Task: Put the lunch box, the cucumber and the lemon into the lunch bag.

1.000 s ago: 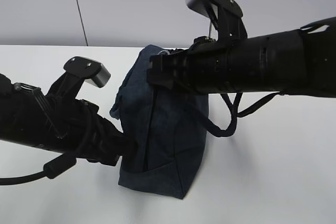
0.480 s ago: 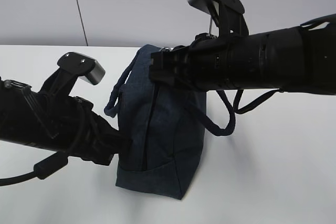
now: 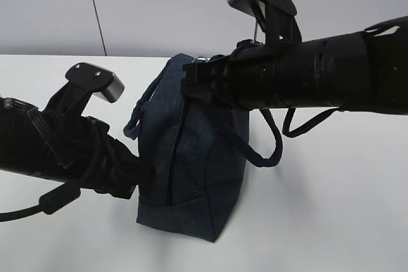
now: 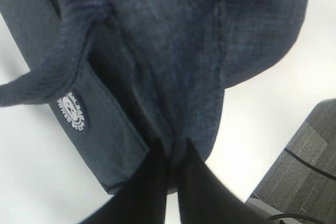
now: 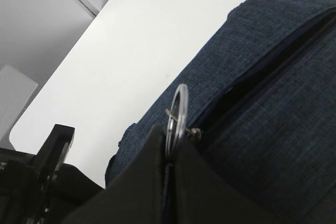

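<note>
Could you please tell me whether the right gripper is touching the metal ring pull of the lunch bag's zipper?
Touching. The right wrist view shows the right gripper shut on the ring pull of the lunch bag.

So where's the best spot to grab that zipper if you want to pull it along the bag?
Probably the metal ring pull: it stands up from the zipper line on the lunch bag, so a claw can pinch it flat from above. The right claw is shut on it that way, while the left claw pinches the fabric at the bag's end.
</note>
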You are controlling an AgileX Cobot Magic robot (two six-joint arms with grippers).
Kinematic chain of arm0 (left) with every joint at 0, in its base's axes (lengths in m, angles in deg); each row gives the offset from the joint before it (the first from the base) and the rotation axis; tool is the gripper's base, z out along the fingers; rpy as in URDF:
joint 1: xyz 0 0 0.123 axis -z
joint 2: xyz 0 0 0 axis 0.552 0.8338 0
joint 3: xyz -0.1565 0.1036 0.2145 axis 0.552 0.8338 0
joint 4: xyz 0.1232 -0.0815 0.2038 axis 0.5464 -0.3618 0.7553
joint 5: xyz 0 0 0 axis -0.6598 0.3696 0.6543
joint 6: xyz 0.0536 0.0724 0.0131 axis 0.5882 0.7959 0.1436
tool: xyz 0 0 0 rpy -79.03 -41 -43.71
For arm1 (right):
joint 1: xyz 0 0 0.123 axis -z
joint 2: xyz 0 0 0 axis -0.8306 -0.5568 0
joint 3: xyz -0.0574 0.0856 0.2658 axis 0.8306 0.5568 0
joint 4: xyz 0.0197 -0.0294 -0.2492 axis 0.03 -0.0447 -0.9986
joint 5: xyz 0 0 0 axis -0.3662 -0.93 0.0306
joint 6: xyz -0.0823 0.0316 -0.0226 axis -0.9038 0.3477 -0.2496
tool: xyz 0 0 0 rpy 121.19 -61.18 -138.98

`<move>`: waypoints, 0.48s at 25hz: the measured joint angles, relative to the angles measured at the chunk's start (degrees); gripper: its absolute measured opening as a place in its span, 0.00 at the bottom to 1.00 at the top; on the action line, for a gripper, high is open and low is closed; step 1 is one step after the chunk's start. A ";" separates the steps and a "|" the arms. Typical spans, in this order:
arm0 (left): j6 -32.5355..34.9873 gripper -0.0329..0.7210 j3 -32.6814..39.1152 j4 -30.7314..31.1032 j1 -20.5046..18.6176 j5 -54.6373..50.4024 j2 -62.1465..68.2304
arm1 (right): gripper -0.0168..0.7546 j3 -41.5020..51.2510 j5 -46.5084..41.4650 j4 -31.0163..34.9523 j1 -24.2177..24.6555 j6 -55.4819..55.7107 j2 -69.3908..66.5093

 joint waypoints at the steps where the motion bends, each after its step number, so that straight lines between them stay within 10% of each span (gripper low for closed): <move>1: -0.14 0.04 0.00 0.29 0.00 0.00 0.00 | 0.02 -0.12 0.00 0.00 0.00 -0.14 0.00; 12: -0.59 0.04 0.12 1.63 0.00 -0.32 -0.04 | 0.02 -2.66 2.25 0.11 1.83 -1.48 -0.11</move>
